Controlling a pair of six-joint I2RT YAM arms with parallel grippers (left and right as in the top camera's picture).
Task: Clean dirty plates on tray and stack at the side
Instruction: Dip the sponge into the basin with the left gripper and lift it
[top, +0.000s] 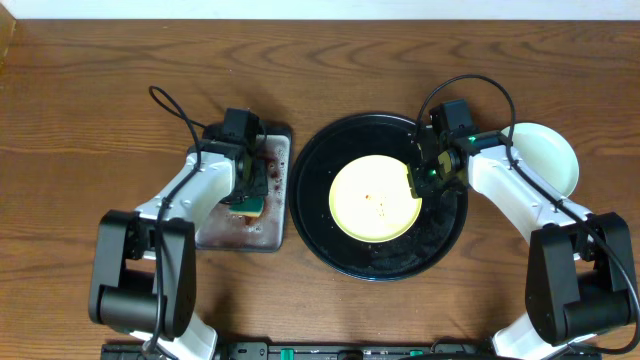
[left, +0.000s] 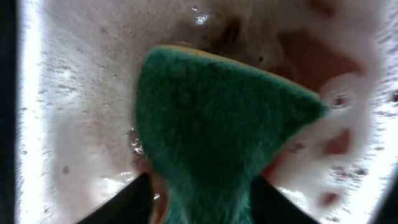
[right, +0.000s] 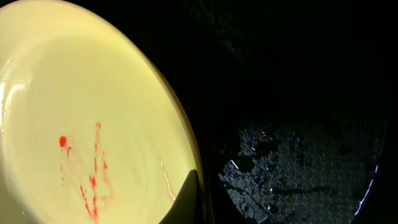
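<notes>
Two-handed, working over a wooden table (top: 100, 80). Holding the right hand (top: 418, 178) over the round black tray (top: 315, 205) and the left hand (top: 245, 195) over the sudsy grey metal tray (top: 277, 150). Meeting the right rim of the pale yellow plate (top: 375, 197), red-flecked, lying mid-tray; grip there impossible to tell. Showing a mint-green plate (top: 555, 150) on the table, right of the black tray. Opening the left hand around a green sponge (left: 211, 137).
</notes>
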